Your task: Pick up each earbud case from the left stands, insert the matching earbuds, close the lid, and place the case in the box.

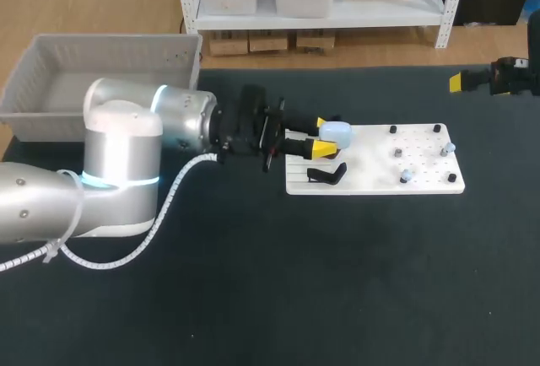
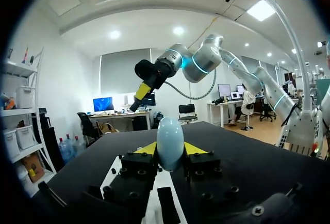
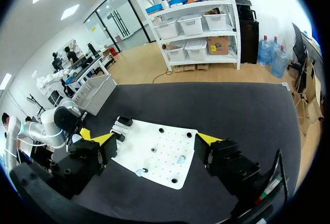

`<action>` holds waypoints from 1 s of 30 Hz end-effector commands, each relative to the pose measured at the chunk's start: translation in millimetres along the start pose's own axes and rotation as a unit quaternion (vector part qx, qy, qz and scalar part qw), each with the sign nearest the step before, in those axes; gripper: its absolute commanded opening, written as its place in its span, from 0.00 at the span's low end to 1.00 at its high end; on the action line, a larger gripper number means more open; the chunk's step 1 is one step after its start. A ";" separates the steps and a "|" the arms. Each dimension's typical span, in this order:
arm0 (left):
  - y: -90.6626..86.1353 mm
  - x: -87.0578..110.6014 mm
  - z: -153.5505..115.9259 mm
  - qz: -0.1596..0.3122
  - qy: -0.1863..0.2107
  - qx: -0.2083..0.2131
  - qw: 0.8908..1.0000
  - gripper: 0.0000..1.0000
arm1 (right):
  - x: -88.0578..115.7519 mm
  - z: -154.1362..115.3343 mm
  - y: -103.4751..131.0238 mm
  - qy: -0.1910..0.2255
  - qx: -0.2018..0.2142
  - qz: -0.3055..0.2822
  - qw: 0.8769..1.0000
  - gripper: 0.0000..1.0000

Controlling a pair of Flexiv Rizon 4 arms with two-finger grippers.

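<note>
Step in hand: pick-up of the first case.
- Left gripper (image 1: 321,136) is pinching the pale blue earbud case (image 1: 339,134) between its yellow tips, one tip on each side. It is holding it over the left end of the white board (image 1: 371,174).
- In the left wrist view the case is standing upright between the fingers, lid apparently closed, though the seam is too blurred to be sure.
- A black stand (image 1: 327,174) is sitting bare just beside the held case.
- Right gripper (image 3: 153,138) is hanging well apart, above the table's far right, fingers spread wide and holding nothing.
- Small pale earbuds (image 1: 406,176) are resting among the pegs on the board's right half.
- Grey box (image 1: 110,41) is waiting at the far left corner.

Next move, as I judge it: the case is going to need presenting with its lid open while the right gripper is coming down for an earbud. That calls for a fine pinch on a very small part.
</note>
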State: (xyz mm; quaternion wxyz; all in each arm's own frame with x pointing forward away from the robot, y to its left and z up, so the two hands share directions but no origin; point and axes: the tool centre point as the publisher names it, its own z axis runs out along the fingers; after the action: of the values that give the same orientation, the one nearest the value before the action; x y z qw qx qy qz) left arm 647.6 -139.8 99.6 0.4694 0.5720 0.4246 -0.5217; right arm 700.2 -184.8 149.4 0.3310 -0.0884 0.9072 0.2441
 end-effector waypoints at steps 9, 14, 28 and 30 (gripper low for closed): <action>0.9 1.1 0.3 0.000 -0.001 0.000 1.000 0.00 | 2.3 -2.5 11.7 -0.002 0.004 -0.023 1.000 1.00; 0.9 1.1 0.3 0.000 -0.001 0.000 1.000 0.00 | 16.0 -5.7 42.4 0.002 -0.004 -0.073 0.997 1.00; 0.9 1.1 0.3 0.000 -0.001 0.000 1.000 0.00 | 63.2 -9.2 109.2 0.047 -0.063 -0.098 0.992 1.00; 0.9 1.1 0.3 0.000 -0.001 0.000 1.000 0.00 | 69.5 -6.2 118.1 0.055 -0.067 -0.104 0.991 1.00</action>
State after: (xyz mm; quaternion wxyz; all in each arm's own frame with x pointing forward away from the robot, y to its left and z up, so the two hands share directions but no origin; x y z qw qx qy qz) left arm 648.4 -140.4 99.5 0.4684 0.5724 0.4247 -0.5221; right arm 608.8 -91.4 153.3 0.2997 -0.2153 0.8922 0.2603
